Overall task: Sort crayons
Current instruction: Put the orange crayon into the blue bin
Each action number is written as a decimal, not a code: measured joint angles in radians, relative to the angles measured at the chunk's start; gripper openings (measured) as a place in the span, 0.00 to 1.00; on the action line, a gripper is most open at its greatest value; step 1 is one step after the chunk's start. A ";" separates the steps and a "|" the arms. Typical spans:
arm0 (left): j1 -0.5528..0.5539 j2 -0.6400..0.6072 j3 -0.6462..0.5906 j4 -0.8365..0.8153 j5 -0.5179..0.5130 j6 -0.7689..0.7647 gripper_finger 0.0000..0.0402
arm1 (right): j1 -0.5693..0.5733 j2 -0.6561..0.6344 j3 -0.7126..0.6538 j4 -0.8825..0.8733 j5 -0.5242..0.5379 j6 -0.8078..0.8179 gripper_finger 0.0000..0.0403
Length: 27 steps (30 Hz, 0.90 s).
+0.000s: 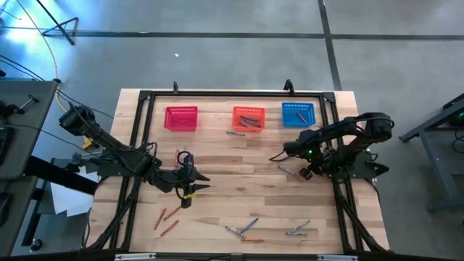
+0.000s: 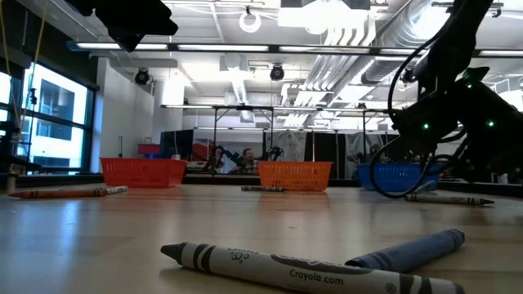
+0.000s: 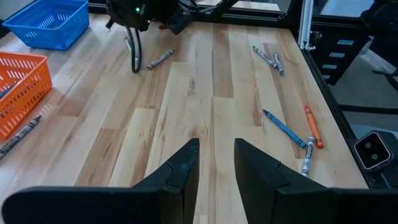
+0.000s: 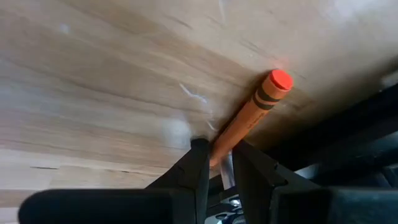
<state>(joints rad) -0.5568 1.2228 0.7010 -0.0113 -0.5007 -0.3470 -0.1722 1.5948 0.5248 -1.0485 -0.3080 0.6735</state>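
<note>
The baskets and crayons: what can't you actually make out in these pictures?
- Red basket: low view too low to show any contents.
- Orange crayon in right gripper: right wrist view, its lower end is hidden between the fingers.
- Grey crayon: low view, cut off by the bottom edge.
- Left gripper: fingers apart, nothing between them.

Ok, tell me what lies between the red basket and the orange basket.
Nothing: in the high view, bare table separates the red basket from the orange basket. The nearest crayon lies in front of the orange basket, not between them.
</note>
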 joint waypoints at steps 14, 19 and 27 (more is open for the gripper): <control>0.000 0.000 0.000 0.000 0.000 0.000 0.22 | 0.003 0.003 0.056 0.005 -0.007 -0.043 0.02; 0.000 0.000 0.000 0.000 0.000 0.000 0.22 | 0.003 0.003 0.057 0.004 -0.005 -0.042 0.02; 0.000 0.000 0.000 0.000 0.000 0.000 0.22 | 0.003 -0.008 0.105 -0.053 0.055 -0.051 0.00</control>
<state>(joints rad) -0.5568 1.2228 0.7010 -0.0109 -0.5010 -0.3470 -0.1696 1.5870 0.6303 -1.1015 -0.2528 0.6222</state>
